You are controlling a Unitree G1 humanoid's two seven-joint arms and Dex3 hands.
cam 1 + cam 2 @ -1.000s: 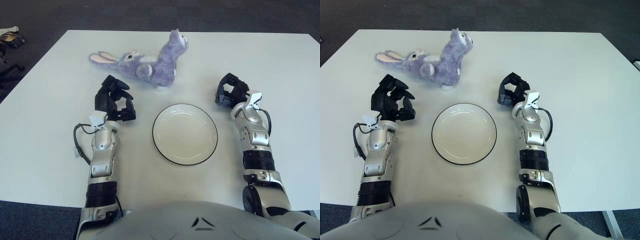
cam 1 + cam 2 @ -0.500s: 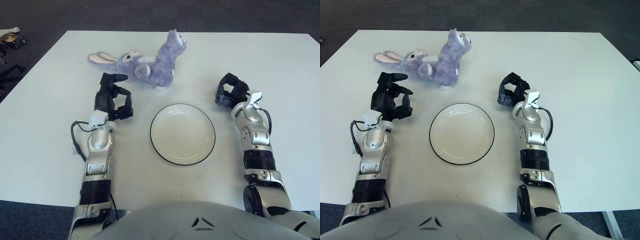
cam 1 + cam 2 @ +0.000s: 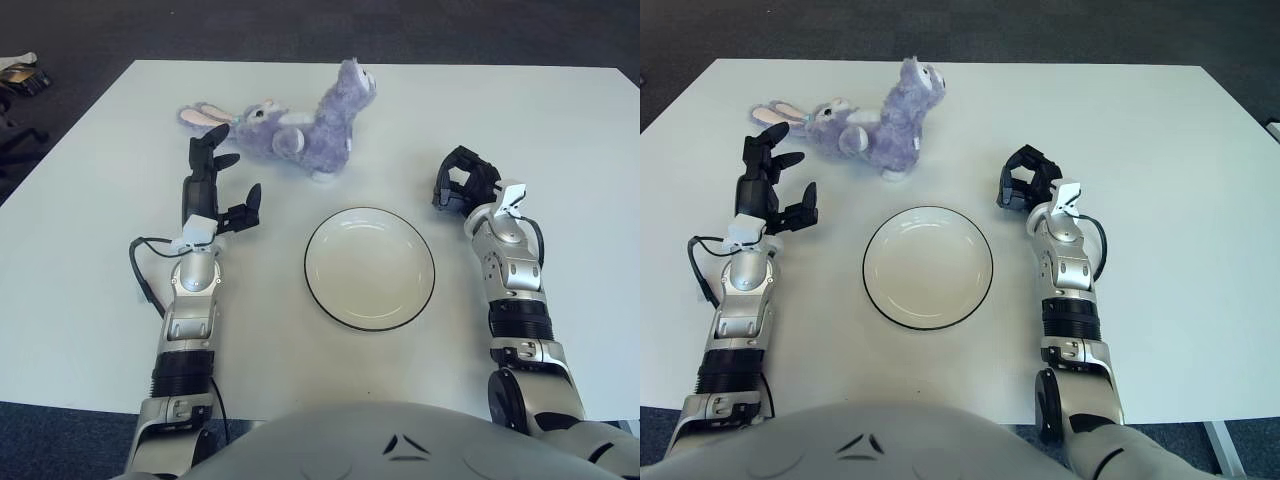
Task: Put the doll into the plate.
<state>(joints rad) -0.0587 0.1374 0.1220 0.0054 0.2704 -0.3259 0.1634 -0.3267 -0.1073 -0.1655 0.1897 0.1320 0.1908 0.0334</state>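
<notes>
Left hand [image 3: 212, 190] of mine hung over the white table [image 3: 90, 250], left of the plate [image 3: 370, 268], fingers spread wide and holding nothing, its fingertips near the doll [image 3: 300, 124] but apart from it. That purple rabbit doll lay on its side beyond the plate, toward the table's far edge, ears pointing left. My right hand [image 3: 462, 185] showed right of the plate, fingers curled in with nothing in them

My curled right hand [image 3: 462, 185] fingers hide their own palm; past my left fingertips [image 3: 215, 135], the doll's [image 3: 300, 125] underside is unseen.
</notes>
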